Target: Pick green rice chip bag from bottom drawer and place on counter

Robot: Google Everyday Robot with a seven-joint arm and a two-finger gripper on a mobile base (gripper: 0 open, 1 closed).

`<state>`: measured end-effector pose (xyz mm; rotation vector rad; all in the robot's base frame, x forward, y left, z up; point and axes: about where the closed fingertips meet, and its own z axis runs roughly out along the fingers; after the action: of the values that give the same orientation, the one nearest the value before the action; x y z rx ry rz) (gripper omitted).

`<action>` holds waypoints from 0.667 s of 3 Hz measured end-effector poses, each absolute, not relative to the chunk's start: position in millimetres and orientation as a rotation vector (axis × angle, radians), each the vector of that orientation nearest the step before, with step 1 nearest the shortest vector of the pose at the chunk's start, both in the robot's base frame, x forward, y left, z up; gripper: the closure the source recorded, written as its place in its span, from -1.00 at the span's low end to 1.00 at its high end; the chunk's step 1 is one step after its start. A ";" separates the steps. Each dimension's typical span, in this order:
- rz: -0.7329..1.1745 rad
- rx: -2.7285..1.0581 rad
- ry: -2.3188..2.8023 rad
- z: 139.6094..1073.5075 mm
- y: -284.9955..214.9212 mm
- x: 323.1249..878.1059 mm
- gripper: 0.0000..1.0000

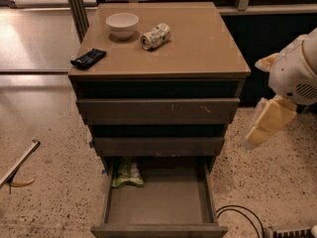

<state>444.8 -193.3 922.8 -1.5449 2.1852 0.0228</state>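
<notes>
The green rice chip bag lies in the back left corner of the open bottom drawer, partly under the drawer above. The drawer is pulled out towards the camera. The counter is the tan top of the cabinet. My gripper, yellowish on a white arm, hangs at the right of the cabinet, level with the middle drawer, well above and to the right of the bag. It holds nothing that I can see.
On the counter stand a white bowl, a crushed silver-green can and a flat black packet at the left edge. A black cable lies on the floor at the lower right. A metal bar lies at the left.
</notes>
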 end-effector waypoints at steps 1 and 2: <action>0.196 -1.483 2.165 852.5 -162.6 442.9 -1.00; 0.359 -1.423 2.136 779.8 -130.2 444.1 -1.00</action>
<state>444.1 -130.2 779.8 -1.4232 2.1358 0.3587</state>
